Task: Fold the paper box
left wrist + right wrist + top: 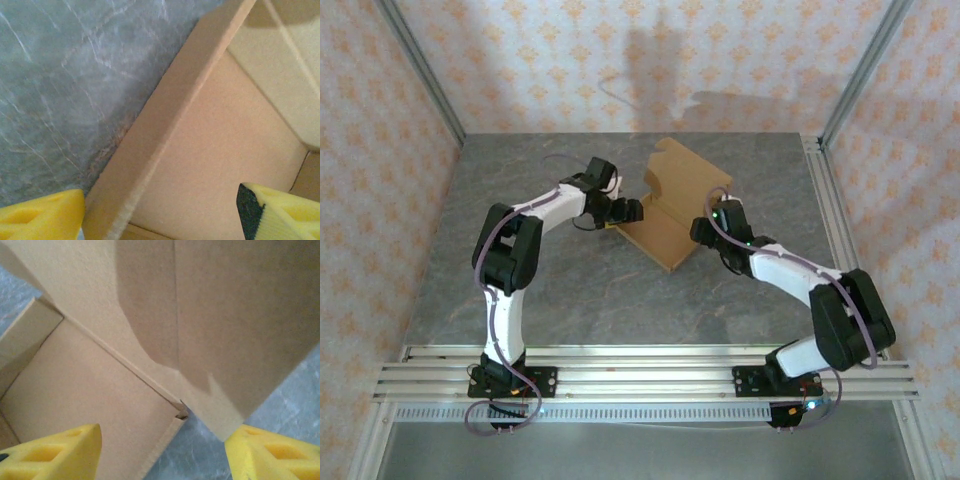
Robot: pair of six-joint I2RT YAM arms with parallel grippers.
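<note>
The left gripper [625,211] stood at the left side of the paper box [670,215], its jaws released and gripping nothing. In its wrist view, one yellow finger [42,217] sat outside the box's left side wall [165,130] over the grey table [55,85], and the other finger [280,212] sat inside over the box floor, so the jaws straddled that wall. The box was partly formed, with low walls raised and a large flap [685,170] standing up on its far side. The right gripper [705,235] was at the box's right side, jaws likewise spread. One finger [55,452] was over the box interior and the other [277,457] just beyond the box's corner, beneath the flap's edge.
</note>
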